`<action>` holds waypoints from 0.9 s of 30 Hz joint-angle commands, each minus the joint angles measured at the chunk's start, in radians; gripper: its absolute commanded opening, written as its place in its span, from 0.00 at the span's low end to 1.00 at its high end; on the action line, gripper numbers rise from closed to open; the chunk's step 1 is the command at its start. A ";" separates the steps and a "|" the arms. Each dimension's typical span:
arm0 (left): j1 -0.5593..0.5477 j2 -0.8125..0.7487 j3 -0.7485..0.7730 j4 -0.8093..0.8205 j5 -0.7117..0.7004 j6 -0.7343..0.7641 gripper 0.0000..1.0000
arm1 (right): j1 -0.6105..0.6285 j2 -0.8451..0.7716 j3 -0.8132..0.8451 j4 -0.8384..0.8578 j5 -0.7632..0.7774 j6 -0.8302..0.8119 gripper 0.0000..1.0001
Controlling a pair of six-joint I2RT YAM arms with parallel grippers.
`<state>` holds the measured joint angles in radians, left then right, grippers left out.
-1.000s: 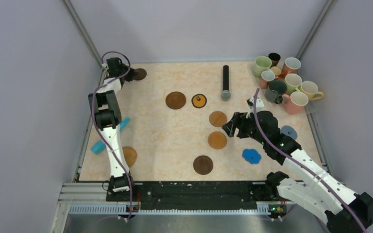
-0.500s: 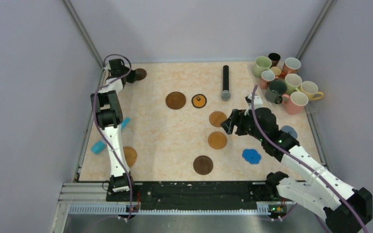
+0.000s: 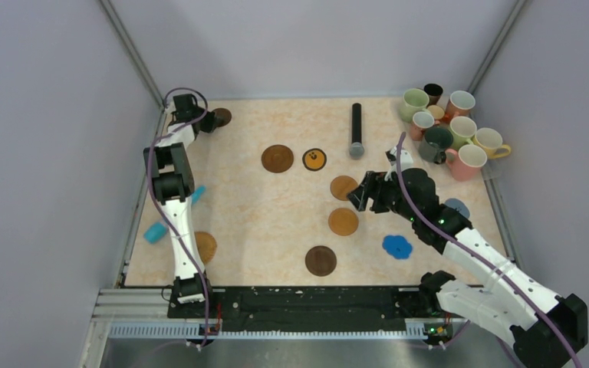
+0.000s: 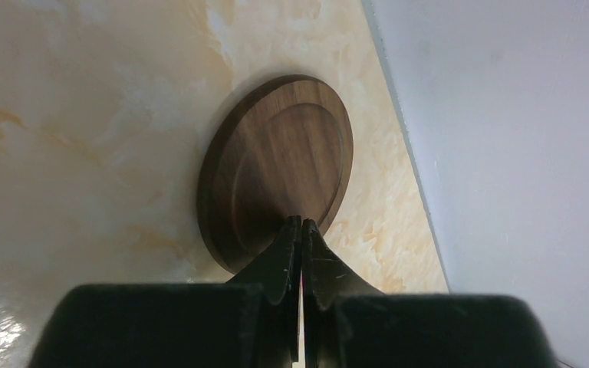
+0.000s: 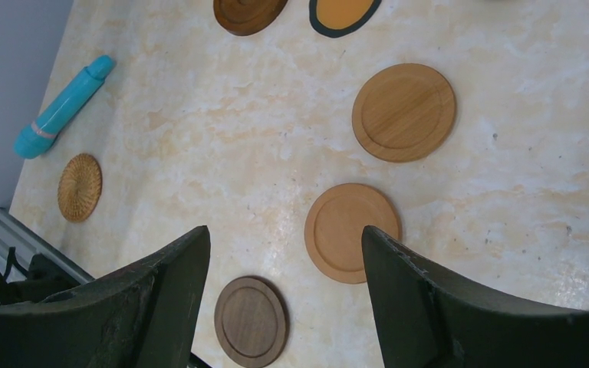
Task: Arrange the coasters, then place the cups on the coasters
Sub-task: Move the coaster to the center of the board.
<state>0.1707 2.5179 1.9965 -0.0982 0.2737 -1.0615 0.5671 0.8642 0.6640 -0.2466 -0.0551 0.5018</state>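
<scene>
My left gripper (image 3: 205,120) is at the far left corner. In the left wrist view its jaws (image 4: 301,222) are shut, tips against the near rim of a dark brown coaster (image 4: 276,172) lying by the wall. My right gripper (image 3: 359,198) hovers open over mid-table; in its wrist view the open fingers (image 5: 284,234) frame an orange-tan coaster (image 5: 352,232), with a tan coaster (image 5: 404,112) beyond and a dark one (image 5: 251,320) nearer. More coasters lie scattered: brown (image 3: 277,158), black-and-orange (image 3: 314,159), blue flower (image 3: 397,246), grey-blue (image 3: 457,207), woven (image 3: 205,246). The cups (image 3: 435,142) cluster at the far right corner.
A long black cylinder with a grey tip (image 3: 357,130) lies at the far middle. A light blue cylinder (image 5: 63,106) lies near the left edge beside the left arm. Grey walls close in the table on the left, far and right sides.
The left gripper's jaws have closed at the corner coaster's rim. The right gripper has crept slightly left and farther away, staying open.
</scene>
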 commanded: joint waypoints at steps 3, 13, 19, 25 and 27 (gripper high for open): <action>-0.029 0.021 0.021 -0.049 0.021 0.025 0.00 | 0.006 -0.014 0.052 0.039 -0.009 0.013 0.71; -0.094 0.037 0.022 -0.071 0.023 0.040 0.00 | 0.005 -0.033 0.050 0.032 -0.014 0.018 0.71; -0.146 0.044 0.031 -0.048 0.030 0.061 0.00 | 0.005 -0.055 0.049 0.017 -0.005 0.015 0.71; -0.199 0.074 0.049 -0.030 0.042 0.032 0.00 | 0.005 -0.078 0.049 0.005 -0.017 0.018 0.71; -0.217 0.084 0.059 -0.029 0.045 0.026 0.01 | 0.005 -0.091 0.054 -0.006 -0.014 0.017 0.71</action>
<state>-0.0010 2.5393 2.0274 -0.1032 0.3023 -1.0382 0.5671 0.8101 0.6640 -0.2527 -0.0635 0.5102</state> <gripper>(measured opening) 0.010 0.714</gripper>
